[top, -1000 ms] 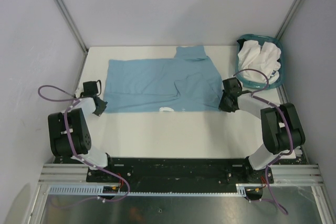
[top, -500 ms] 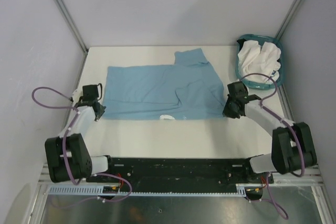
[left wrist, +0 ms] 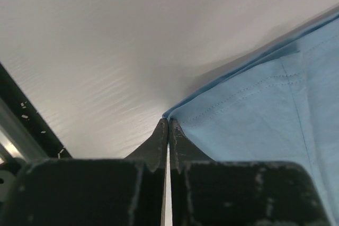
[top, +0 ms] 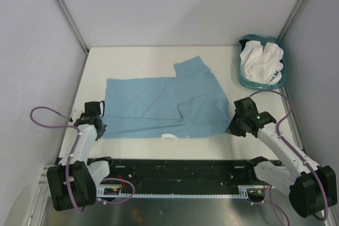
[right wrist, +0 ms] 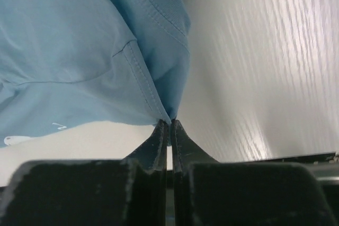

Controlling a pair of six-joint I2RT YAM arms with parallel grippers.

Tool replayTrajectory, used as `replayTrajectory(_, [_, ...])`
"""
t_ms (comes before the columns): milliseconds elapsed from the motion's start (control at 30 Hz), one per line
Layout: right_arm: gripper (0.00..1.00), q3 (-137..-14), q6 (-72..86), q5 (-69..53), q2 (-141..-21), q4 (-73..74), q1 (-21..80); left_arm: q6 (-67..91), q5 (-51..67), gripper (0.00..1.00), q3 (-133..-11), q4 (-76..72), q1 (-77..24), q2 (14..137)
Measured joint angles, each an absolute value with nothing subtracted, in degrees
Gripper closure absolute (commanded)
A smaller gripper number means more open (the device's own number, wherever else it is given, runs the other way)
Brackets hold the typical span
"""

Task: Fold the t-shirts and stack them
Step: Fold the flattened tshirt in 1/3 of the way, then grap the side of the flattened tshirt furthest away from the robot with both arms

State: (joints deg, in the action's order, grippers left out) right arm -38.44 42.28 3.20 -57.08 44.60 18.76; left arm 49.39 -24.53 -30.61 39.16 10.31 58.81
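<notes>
Light blue t-shirt (top: 159, 104) has been dragged toward the front edge since a second ago, with both arms pulled back toward their bases. Table (top: 148, 149): shirt lies flat across the middle, long axis left–right, one sleeve pointing at the far wall. Teal basket (top: 239, 75) at far right holds the white t-shirts (top: 259, 62), bunched. Left gripper (left wrist: 168, 125) is pinched on the shirt's near-left corner, right gripper (right wrist: 170, 125) on its near-right corner.
</notes>
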Motion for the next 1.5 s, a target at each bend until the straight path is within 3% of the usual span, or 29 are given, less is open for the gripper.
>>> replayTrajectory(33, [0.74,-38.2,43.16,3.09,-56.38,45.39,19.38,49.63,-24.6,0.9,-30.5,39.46,10.37,58.65])
replayTrajectory(133, [0.39,-37.36,45.34,2.9,-55.29,47.0,20.49,50.78,-24.84,0.5,-30.41,40.73,10.83,57.95])
replayTrajectory(200, [0.29,-37.23,45.95,2.72,-55.13,48.03,20.71,50.81,-24.62,0.32,-30.44,41.32,11.49,58.0])
replayTrajectory(300, [0.24,-38.28,45.6,3.2,-55.11,48.99,21.08,49.04,-23.73,0.21,-31.97,42.68,12.03,57.98])
replayTrajectory(433, [0.24,-47.44,43.05,5.87,-58.54,48.38,22.5,43.75,-22.74,0.22,-40.16,43.48,12.05,57.52])
replayTrajectory(567, [0.24,-59.66,38.15,7.35,-69.34,40.53,22.94,37.15,-20.71,0.28,-53.78,40.86,10.13,61.91])
replayTrajectory(667, [0.24,-68.51,33.98,7.33,-81.01,32.88,22.59,32.49,-19.64,0.34,-66.15,36.8,6.72,72.49])
replayTrajectory(933, [0.27,-87.29,26.37,5.54,-104.66,23.73,20.67,27.29,-17.21,0.46,-84.12,32.93,4.86,100.44])
replayTrajectory(1167, [0.28,-97.34,22.28,5.06,-114.24,21.76,19.46,26.85,-16.49,0.49,-92.42,32.97,4.86,115.44])
replayTrajectory(1500, [0.29,-100.2,20.84,4.01,-119.26,20.93,18.44,26.98,-17.3,0.52,-98.78,32.91,4.89,124.99])
